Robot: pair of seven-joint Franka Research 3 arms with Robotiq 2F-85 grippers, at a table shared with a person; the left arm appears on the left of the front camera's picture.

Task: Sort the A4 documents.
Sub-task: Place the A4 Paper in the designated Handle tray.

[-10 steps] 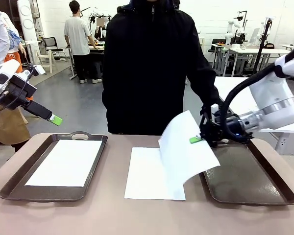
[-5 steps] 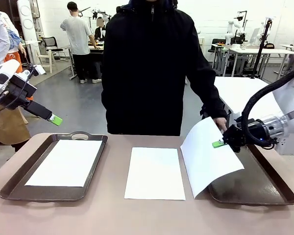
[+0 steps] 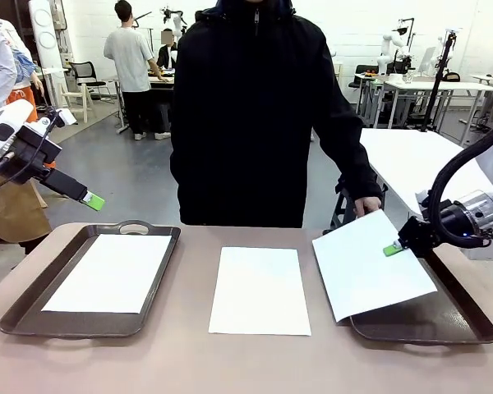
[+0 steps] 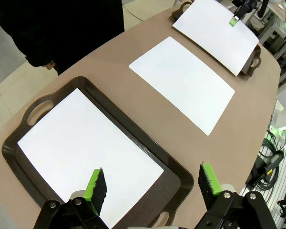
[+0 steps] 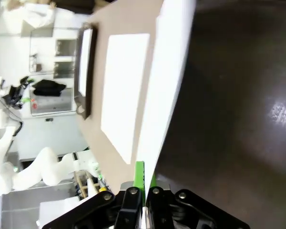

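My right gripper (image 3: pixel 393 248) is shut on the edge of a white A4 sheet (image 3: pixel 371 268), holding it tilted low over the right brown tray (image 3: pixel 444 316). In the right wrist view the same held sheet (image 5: pixel 164 90) runs edge-on up from my gripper (image 5: pixel 145 175). A second sheet (image 3: pixel 259 288) lies flat on the table's middle, and a third sheet (image 3: pixel 111 272) rests inside the left tray (image 3: pixel 33 316). My left gripper (image 3: pixel 93 199) hangs open, high above the left tray's far left; its own view has the gripper (image 4: pixel 152 183) over that tray (image 4: pixel 178 179).
A person in a black coat (image 3: pixel 255 107) stands at the far side, one hand (image 3: pixel 366 205) just behind the held sheet. The table edge runs along the back. Other people and tables fill the room behind.
My right gripper has carried the sheet rightward and lowered it from near upright to a shallow tilt over the right tray. The left arm has not moved.
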